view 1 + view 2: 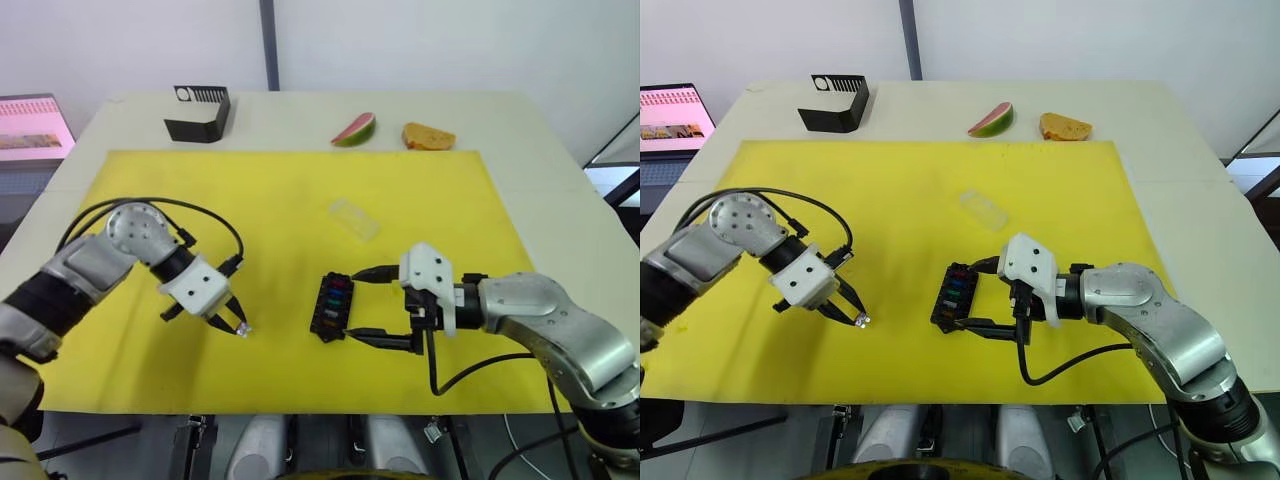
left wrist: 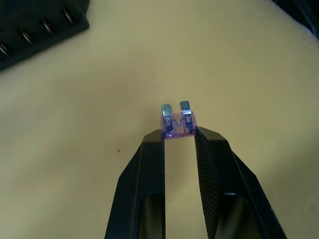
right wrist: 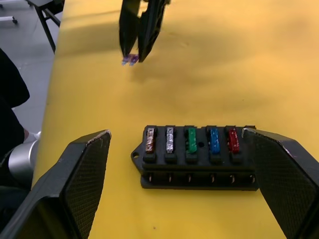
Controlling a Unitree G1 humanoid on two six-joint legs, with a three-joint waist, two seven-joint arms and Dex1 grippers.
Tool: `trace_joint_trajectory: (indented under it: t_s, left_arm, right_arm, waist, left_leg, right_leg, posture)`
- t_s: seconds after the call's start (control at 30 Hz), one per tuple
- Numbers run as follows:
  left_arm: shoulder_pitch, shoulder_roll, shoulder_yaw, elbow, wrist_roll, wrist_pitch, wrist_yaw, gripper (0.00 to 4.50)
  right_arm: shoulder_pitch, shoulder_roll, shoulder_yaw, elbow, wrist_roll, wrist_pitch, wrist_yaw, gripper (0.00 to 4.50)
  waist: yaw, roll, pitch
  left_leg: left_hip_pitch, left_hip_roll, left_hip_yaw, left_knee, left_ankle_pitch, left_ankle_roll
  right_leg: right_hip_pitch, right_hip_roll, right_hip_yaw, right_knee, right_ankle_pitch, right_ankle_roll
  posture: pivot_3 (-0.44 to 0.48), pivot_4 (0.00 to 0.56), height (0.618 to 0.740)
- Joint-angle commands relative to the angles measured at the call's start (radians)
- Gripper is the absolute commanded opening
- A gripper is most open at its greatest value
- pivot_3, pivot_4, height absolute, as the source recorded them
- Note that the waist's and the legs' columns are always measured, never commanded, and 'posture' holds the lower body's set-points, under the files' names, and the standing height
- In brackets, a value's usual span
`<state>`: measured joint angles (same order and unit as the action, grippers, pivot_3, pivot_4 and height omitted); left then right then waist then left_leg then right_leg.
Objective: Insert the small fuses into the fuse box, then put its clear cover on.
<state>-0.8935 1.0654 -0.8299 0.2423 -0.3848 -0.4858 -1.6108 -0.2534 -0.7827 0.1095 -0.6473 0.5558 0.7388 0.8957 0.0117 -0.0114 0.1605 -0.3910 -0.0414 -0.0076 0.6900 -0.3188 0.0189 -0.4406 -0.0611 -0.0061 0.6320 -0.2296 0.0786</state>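
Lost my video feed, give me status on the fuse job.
Left gripper pinching the purple fuse above the mat. Right gripper open, straddling the fuse box, five fuses seated. Clear cover off, lying apart.

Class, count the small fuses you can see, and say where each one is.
6. Five sit in one row of the fuse box: amber, grey, green, blue, red. The purple fuse is pinched in the left gripper.
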Motion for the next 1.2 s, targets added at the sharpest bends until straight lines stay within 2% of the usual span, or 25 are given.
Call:
trace_joint_trajectory:
  t_s: [0.03, 0.1, 0.2, 0.33, 0.47, 0.6, 0.73, 0.83, 0.9, 1.0, 1.07, 1.13, 1.2]
  left_arm:
    - [-0.049, -0.011, -0.051, 0.059, -0.017, -0.039, -0.004, 0.33]
    - [-0.059, -0.027, -0.058, 0.092, -0.011, -0.032, -0.004, 0.33]
    - [-0.024, -0.039, -0.016, 0.125, 0.011, -0.022, -0.004, 1.81]
    - [0.063, -0.024, 0.115, 0.108, 0.009, 0.015, -0.002, 3.81]
    - [0.188, 0.048, 0.294, 0.024, -0.014, 0.167, 0.053, 3.81]
    - [0.407, 0.162, 0.482, -0.169, -0.132, 0.473, 0.190, 3.81]
    - [0.765, 0.249, 0.752, -0.414, -0.364, 0.819, 0.383, 3.81]
    - [1.004, 0.227, 0.972, -0.569, -0.546, 1.061, 0.506, 3.81]
    - [1.125, 0.181, 1.100, -0.649, -0.725, 1.235, 0.625, 3.81]
    - [1.199, 0.124, 1.211, -0.665, -1.010, 1.424, 0.819, 3.81]
    - [1.206, 0.099, 1.221, -0.619, -1.155, 1.493, 0.952, 3.81]
    - [1.192, 0.088, 1.203, -0.561, -1.243, 1.548, 1.056, 3.81]
    - [1.161, 0.078, 1.187, -0.515, -1.272, 1.585, 1.093, 3.81]
  right_arm:
    - [0.000, -0.010, -0.020, -0.042, 0.007, -0.003, -0.014, 4.50]
    - [-0.001, -0.008, -0.018, -0.042, 0.006, -0.002, -0.023, 4.50]
    - [-0.012, -0.001, -0.013, -0.031, 0.006, -0.002, -0.033, 4.50]
    - [-0.038, 0.008, 0.000, -0.007, 0.009, -0.007, -0.024, 4.50]
    - [-0.078, 0.017, 0.019, 0.028, 0.010, -0.019, 0.008, 4.50]
    - [-0.125, 0.036, 0.050, 0.083, 0.000, -0.046, 0.050, 4.50]
    - [-0.175, 0.067, 0.093, 0.153, -0.014, -0.087, 0.099, 4.50]
    - [-0.203, 0.094, 0.118, 0.197, -0.027, -0.112, 0.124, 4.50]
    - [-0.224, 0.114, 0.134, 0.229, -0.037, -0.130, 0.139, 4.50]
    - [-0.246, 0.140, 0.148, 0.259, -0.049, -0.143, 0.148, 4.50]
    - [-0.251, 0.150, 0.152, 0.266, -0.052, -0.146, 0.150, 4.50]
    - [-0.250, 0.155, 0.152, 0.268, -0.057, -0.149, 0.148, 4.50]
    - [-0.241, 0.158, 0.147, 0.264, -0.060, -0.148, 0.139, 4.50]
  waist:
    - [-0.001, 0.000, 0.000]
    - [-0.001, 0.000, 0.000]
    - [-0.001, 0.000, 0.000]
    - [-0.003, 0.000, 0.000]
    - [-0.004, 0.000, 0.000]
    - [-0.012, 0.000, 0.001]
    - [-0.022, 0.001, 0.001]
    - [-0.023, 0.001, 0.002]
    - [-0.021, 0.001, 0.002]
    - [-0.018, 0.002, 0.002]
    - [-0.017, 0.002, 0.002]
    - [-0.018, 0.002, 0.002]
    - [-0.019, 0.002, 0.002]
  left_leg:
    - [0.000, 0.000, 0.000, 0.001, 0.000, 0.000]
    - [0.000, 0.001, 0.000, 0.002, 0.000, 0.001]
    - [-0.001, 0.001, 0.000, 0.004, -0.001, 0.002]
    - [-0.001, 0.002, 0.001, 0.006, -0.002, 0.003]
    - [-0.001, 0.002, 0.001, 0.007, -0.002, 0.004]
    - [-0.001, 0.002, 0.001, 0.007, -0.003, 0.005]
    - [-0.001, 0.002, 0.000, 0.007, -0.004, 0.006]
    - [0.000, 0.002, 0.000, 0.007, -0.004, 0.006]
    - [0.000, 0.002, 0.000, 0.007, -0.004, 0.006]
    - [0.001, 0.002, 0.000, 0.007, -0.004, 0.005]
    - [0.001, 0.002, 0.000, 0.007, -0.004, 0.005]
    - [0.001, 0.002, 0.000, 0.007, -0.004, 0.005]
    - [0.001, 0.001, 0.000, 0.007, -0.004, 0.004]
  right_leg:
    - [0.000, 0.001, 0.000, 0.000, 0.000, 0.000]
    - [0.001, 0.002, 0.000, 0.000, 0.000, 0.000]
    - [0.001, 0.004, 0.000, 0.001, -0.001, 0.001]
    - [0.001, 0.003, 0.000, 0.001, -0.001, 0.002]
    - [0.001, 0.003, 0.000, 0.001, -0.001, 0.002]
    - [0.001, 0.002, 0.000, 0.002, -0.002, 0.002]
    - [0.002, 0.000, 0.000, 0.002, -0.002, 0.003]
    - [0.002, -0.001, 0.000, 0.002, -0.002, 0.004]
    - [0.003, -0.001, 0.000, 0.002, -0.002, 0.003]
    - [0.003, -0.002, 0.001, 0.002, -0.002, 0.003]
    - [0.004, -0.001, 0.001, 0.002, -0.002, 0.003]
    - [0.003, -0.002, 0.001, 0.002, -0.002, 0.003]
    - [0.003, -0.002, 0.001, 0.002, -0.002, 0.003]
  posture:
    - [0.000, 0.150, 0.740]
    - [0.000, 0.150, 0.740]
    - [0.000, 0.150, 0.740]
    - [0.000, 0.150, 0.740]
    - [0.000, 0.150, 0.740]
    - [0.000, 0.150, 0.740]
    - [0.000, 0.150, 0.740]
    - [0.000, 0.150, 0.740]
    - [0.000, 0.150, 0.740]
    - [0.000, 0.150, 0.740]
    - [0.000, 0.150, 0.740]
    - [0.000, 0.150, 0.740]
    - [0.000, 0.150, 0.740]
